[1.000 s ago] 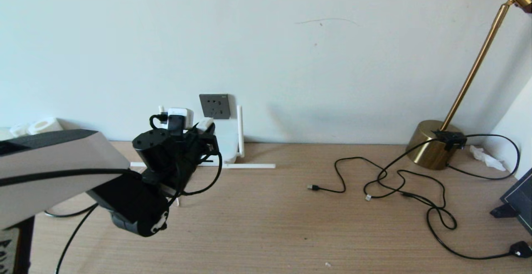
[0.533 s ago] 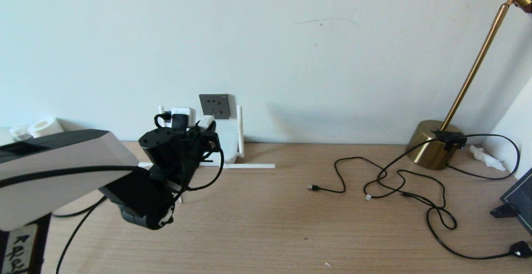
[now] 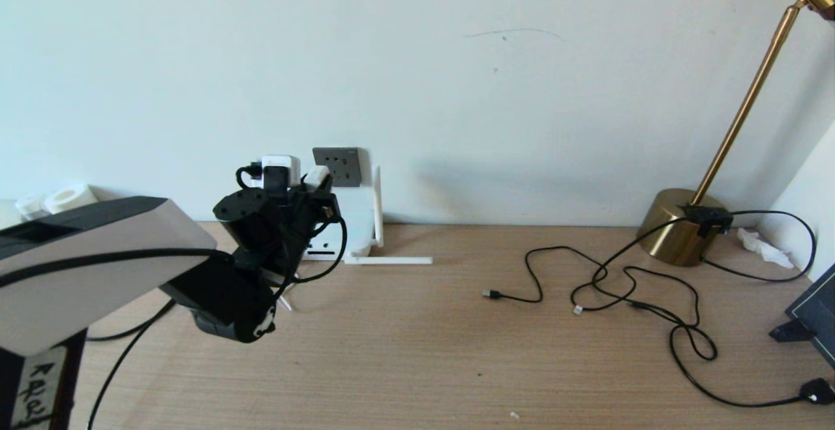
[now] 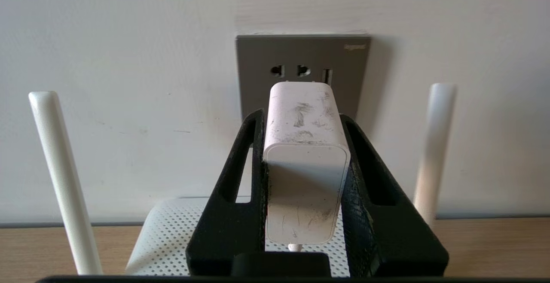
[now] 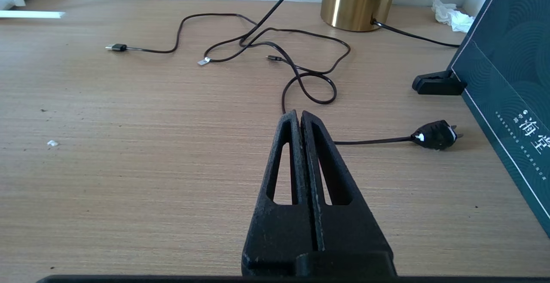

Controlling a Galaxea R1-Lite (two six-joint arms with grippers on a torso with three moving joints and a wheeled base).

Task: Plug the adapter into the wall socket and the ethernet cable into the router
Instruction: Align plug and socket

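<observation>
My left gripper (image 4: pixel 302 115) is shut on the adapter (image 4: pixel 305 167), a scuffed white block whose thin cord hangs out at the back. Its front end points at the dark grey wall socket (image 4: pixel 300 55) and covers the plate's lower half; I cannot tell whether they touch. In the head view the adapter (image 3: pixel 318 176) sits just left of the wall socket (image 3: pixel 336 166). The router (image 4: pixel 163 235) lies below against the wall, two of its antennas (image 4: pixel 64 180) upright. A black cable (image 3: pixel 121 337) runs under my left arm; the ethernet cable's plug is hidden. My right gripper (image 5: pixel 298 114) hovers shut and empty over the table.
Thin black cords (image 3: pixel 626 286) sprawl across the right half of the table, ending in a black plug (image 3: pixel 819 391). A gold lamp base (image 3: pixel 678 224) stands at the back right, a dark green box (image 5: pixel 507 81) at the right edge. One router antenna (image 3: pixel 388 260) lies flat.
My left arm has risen and moved towards the wall, carrying the adapter up to the socket's height. The right side of the table is unchanged.
</observation>
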